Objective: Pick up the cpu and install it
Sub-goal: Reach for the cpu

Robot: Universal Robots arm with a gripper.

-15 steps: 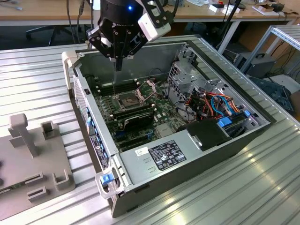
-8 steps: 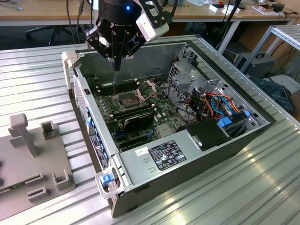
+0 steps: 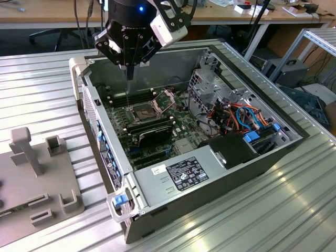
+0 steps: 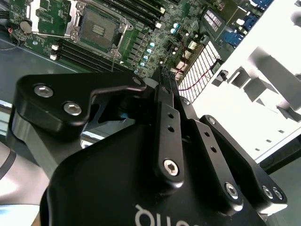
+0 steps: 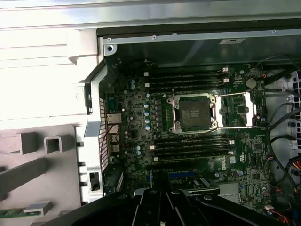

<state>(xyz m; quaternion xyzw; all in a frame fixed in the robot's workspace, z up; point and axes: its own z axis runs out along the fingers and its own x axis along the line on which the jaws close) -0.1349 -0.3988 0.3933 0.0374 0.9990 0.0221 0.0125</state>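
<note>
The claw [image 3: 128, 65] hangs above the open computer case [image 3: 157, 68], up and back from the socket [image 3: 143, 111] and close to the case's rear wall. Its fingers look pressed together, and I can see nothing showing between the tips. Whether something thin is pinched there, I cannot tell.

In the first wrist view the socket [image 5: 195, 112] lies dark and bare at its middle. Its hinged metal frame [image 5: 237, 110] is swung right off it and stands tilted up over the motherboard [image 5: 136, 117] just beside it. I judge it stands open so that a chip can be laid straight in from above. Memory slots [image 5: 188, 80] run in rows on either side of the socket.

I cannot pick out the cpu anywhere. No silvery square sits in the socket, so it does not appear to be installed. Well away from the socket, outside the case, a grey fixture [image 3: 39, 178] with upright pegs and pockets rests on the ribbed bench [image 3: 42, 89], probably there to present parts for picking.
</note>
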